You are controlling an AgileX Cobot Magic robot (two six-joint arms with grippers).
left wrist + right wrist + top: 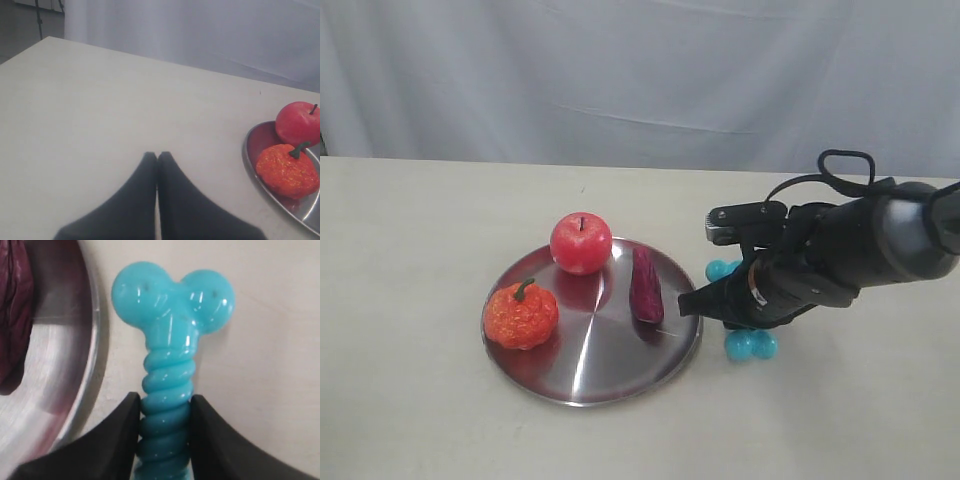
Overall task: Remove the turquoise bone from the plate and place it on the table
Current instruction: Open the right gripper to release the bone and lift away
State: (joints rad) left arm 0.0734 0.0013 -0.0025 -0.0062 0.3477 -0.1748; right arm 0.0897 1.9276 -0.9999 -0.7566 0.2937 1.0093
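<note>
The turquoise bone (169,340) lies over the beige table (410,230), just off the right rim of the steel plate (595,370). My right gripper (165,407) is shut on the bone's ribbed shaft, one black finger on each side. In the exterior view the arm covers the shaft, and only the bone's knobbed ends (750,345) show on either side of the right gripper (725,305). Whether the bone touches the table I cannot tell. My left gripper (157,156) is shut on nothing, over bare table left of the plate (252,165).
On the plate sit a red apple (581,243), an orange pumpkin (520,315) and a dark purple toy vegetable (646,285). A pale curtain hangs behind the table's far edge.
</note>
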